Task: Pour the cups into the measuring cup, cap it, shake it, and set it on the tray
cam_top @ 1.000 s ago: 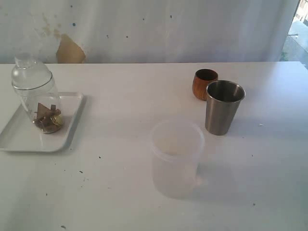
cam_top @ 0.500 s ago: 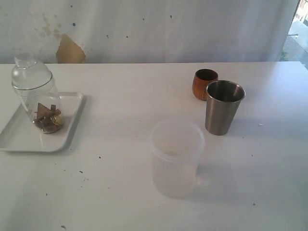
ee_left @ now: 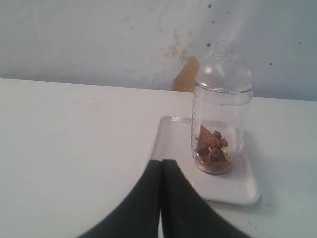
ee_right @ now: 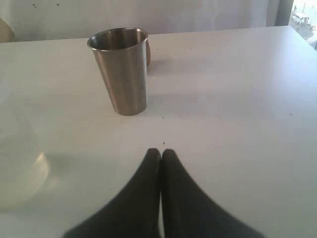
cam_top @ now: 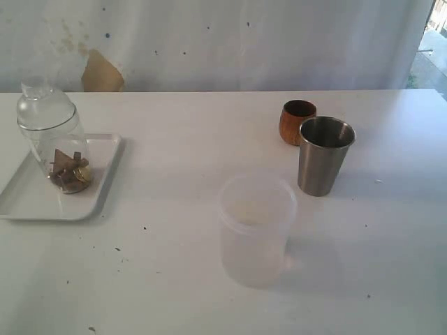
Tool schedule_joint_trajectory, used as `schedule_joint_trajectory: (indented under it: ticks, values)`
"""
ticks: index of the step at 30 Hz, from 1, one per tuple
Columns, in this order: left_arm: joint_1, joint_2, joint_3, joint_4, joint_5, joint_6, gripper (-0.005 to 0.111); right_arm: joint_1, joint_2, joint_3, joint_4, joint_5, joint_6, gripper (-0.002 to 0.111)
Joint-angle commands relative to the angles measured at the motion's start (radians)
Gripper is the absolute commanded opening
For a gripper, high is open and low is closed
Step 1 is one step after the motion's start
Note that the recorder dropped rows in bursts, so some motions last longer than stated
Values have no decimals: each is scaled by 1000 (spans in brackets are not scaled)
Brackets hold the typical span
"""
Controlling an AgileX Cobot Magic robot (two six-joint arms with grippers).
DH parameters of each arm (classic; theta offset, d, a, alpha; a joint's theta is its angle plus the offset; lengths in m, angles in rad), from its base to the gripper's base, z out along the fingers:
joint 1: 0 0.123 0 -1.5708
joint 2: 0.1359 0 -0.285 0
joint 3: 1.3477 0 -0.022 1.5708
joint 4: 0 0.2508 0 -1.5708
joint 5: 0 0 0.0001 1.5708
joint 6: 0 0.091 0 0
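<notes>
The place reads as a makeshift lab bench: a scuffed, speckled plain white tabletop [cam_top: 174, 139] backed by a stained white backdrop sheet [cam_top: 279, 42] with a torn tan patch [cam_top: 102, 75].

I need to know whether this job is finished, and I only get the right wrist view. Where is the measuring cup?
Observer: The measuring cup stands upright on the tray, at the left of the exterior view.
Operator: Is it capped?
Observer: Yes, a clear domed cap sits on top of it.
Operator: Anything inside?
Observer: Brown pieces lie at its bottom. The left jaws are shut on nothing.
</notes>
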Motion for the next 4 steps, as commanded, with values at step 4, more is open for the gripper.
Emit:
schedule_joint_trajectory:
  ticks: [4]
  values:
    - [0, -5, 4, 5, -12, -3, 0, -1, -5, 2, 0, -2, -3, 0]
